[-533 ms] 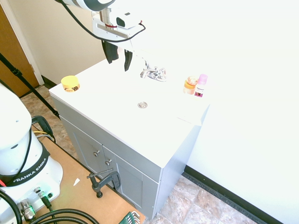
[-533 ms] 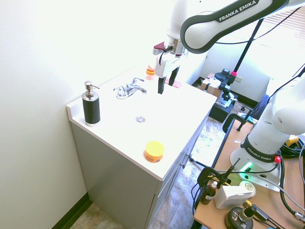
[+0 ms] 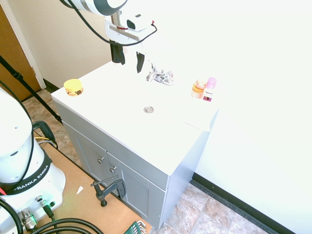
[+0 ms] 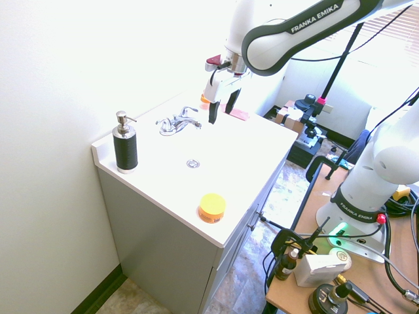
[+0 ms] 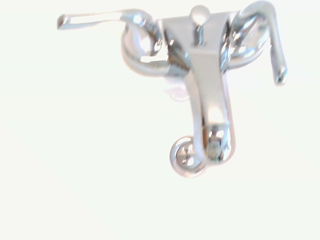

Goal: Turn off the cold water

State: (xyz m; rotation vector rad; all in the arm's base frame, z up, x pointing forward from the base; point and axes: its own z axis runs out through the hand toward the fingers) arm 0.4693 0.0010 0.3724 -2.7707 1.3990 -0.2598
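Observation:
The chrome faucet (image 3: 160, 76) (image 4: 178, 122) stands at the back of the white sink top (image 3: 122, 97), with no stream of cold water showing from its spout. The wrist view looks straight down on the faucet (image 5: 200, 75). There, one lever handle (image 5: 90, 19) points sideways and the other (image 5: 276, 47) is turned toward the spout side. My gripper (image 3: 128, 61) (image 4: 221, 111) hangs open above the counter beside the faucet, not touching it and holding nothing.
A drain (image 3: 148, 109) sits in the basin in front of the faucet. A black pump bottle (image 4: 124, 145) stands at one back corner; an orange jar (image 3: 199, 89) and a pink bottle (image 3: 210, 88) stand on the other side. A yellow tub (image 3: 73, 87) sits near the front edge.
The gripper has shifted a little closer to the faucet. Its fingers stay open. Nothing on the counter has moved.

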